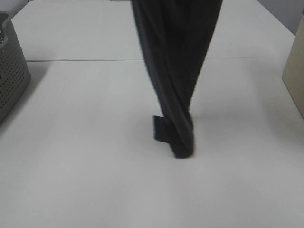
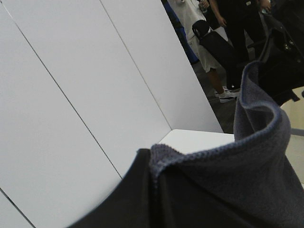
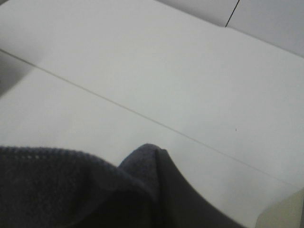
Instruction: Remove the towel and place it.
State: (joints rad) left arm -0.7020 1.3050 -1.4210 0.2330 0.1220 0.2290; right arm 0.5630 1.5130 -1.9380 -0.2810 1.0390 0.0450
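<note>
The dark charcoal towel (image 1: 173,71) hangs from above the top edge of the exterior view down over the white table (image 1: 85,171), narrowing to a twisted end that hangs above the tabletop near the middle. Neither gripper shows in the exterior view. In the left wrist view the towel (image 2: 228,180) bunches up right in front of the camera and covers the fingers. In the right wrist view the towel (image 3: 71,190) does the same. Both grippers appear to hold its upper edge high above the table.
A grey perforated basket (image 1: 9,71) stands at the table's left edge. A beige box (image 1: 295,71) stands at the right edge and also shows in the right wrist view (image 3: 285,213). People stand beyond the table in the left wrist view (image 2: 228,38).
</note>
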